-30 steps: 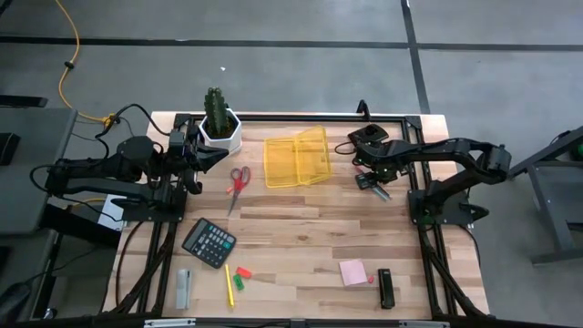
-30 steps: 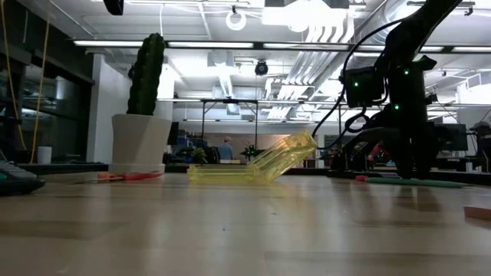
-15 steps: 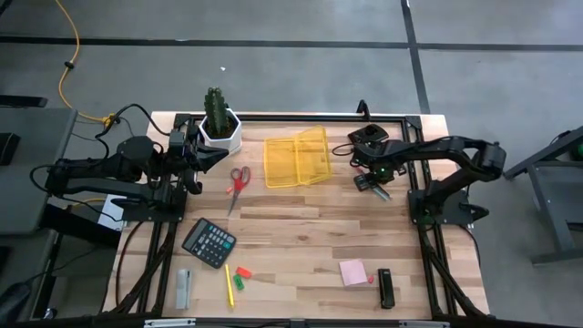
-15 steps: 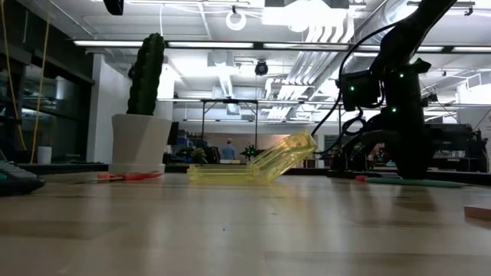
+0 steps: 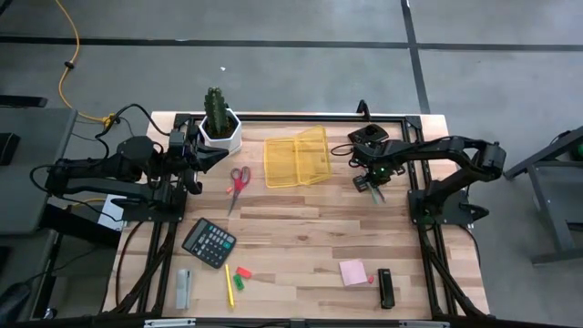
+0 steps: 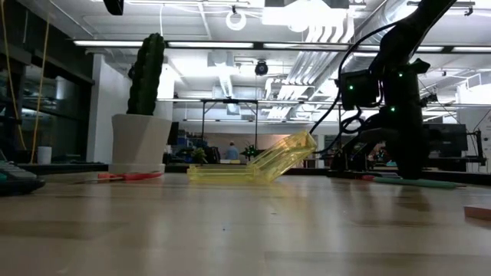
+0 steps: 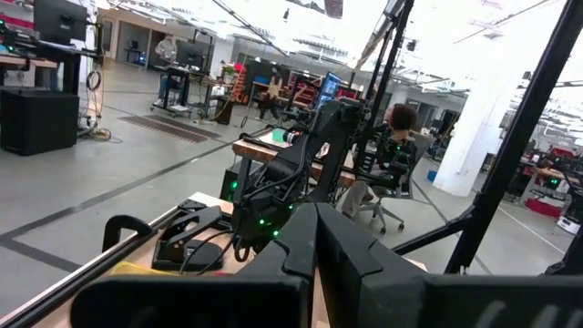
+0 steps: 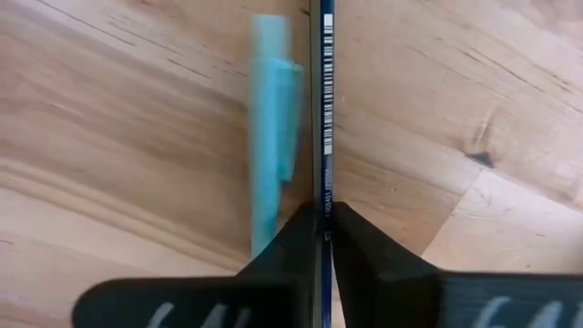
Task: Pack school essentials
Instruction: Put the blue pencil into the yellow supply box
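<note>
My right gripper [image 5: 369, 183] is down at the table's far right, shut on a thin dark blue pencil [image 8: 326, 128] with a white barcode. A teal pen [image 8: 271, 137] lies right beside that pencil on the wood. The open yellow case [image 5: 296, 157] lies at the far middle, and the red-handled scissors [image 5: 239, 179] lie left of it. Near the front lie a yellow pencil [image 5: 228, 284], green and orange-red pieces [image 5: 240, 276] and a pink sticky-note pad [image 5: 353, 271]. My left gripper [image 5: 219, 157] waits shut at the far left. My right gripper pinches the dark blue pencil's shaft [image 8: 326, 187] between its two fingertips [image 8: 357, 239], coming from above and pointing down. The pencil runs on past the fingers and lies flat on the table, alongside the teal pen.
A potted cactus [image 5: 219, 123] stands at the far left beside my left gripper. A dark calculator [image 5: 209, 242], a grey metal bar [image 5: 184, 287] and a small black object [image 5: 386, 287] lie toward the near edge. Bare wood lies across the table's middle.
My right gripper has sunk a little toward the table over the two pens and shut its fingers on the thin dark blue pencil. The pencil and the teal pen stay on the wood.
</note>
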{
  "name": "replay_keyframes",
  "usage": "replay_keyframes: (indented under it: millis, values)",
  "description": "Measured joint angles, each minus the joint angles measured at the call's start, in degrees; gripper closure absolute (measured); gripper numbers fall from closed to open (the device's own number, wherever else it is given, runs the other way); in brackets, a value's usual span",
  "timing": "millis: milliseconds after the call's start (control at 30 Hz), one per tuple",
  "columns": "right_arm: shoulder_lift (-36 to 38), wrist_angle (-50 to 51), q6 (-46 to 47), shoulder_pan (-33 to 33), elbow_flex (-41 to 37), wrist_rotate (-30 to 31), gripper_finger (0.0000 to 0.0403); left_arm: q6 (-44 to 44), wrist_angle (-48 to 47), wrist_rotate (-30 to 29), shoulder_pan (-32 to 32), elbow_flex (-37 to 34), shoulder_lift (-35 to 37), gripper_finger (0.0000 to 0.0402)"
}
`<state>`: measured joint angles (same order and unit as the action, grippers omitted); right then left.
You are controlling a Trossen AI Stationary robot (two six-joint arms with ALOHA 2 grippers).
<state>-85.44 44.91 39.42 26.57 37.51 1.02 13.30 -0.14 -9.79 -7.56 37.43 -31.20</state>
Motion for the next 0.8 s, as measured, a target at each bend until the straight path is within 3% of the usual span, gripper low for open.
replay_keyframes:
  millis: [433,667,800]
  values:
    - [13.39,9.31,-0.88,-1.57,3.38,-0.44,0.0400,0.00,-0.02,0.05,0.01,0.00,0.00,0.0401]
    - [25.37,6.35,1.80,-8.24,5.10,-3.77,0.0402,0.00,-0.02,0.03,-0.01,-0.02,0.02,0.0401]
    - [29.84,1.58,4.13,-12.93,5.10,-2.31,0.0402,0.00,0.00,0.03,0.01,-0.02,0.02,0.0401]
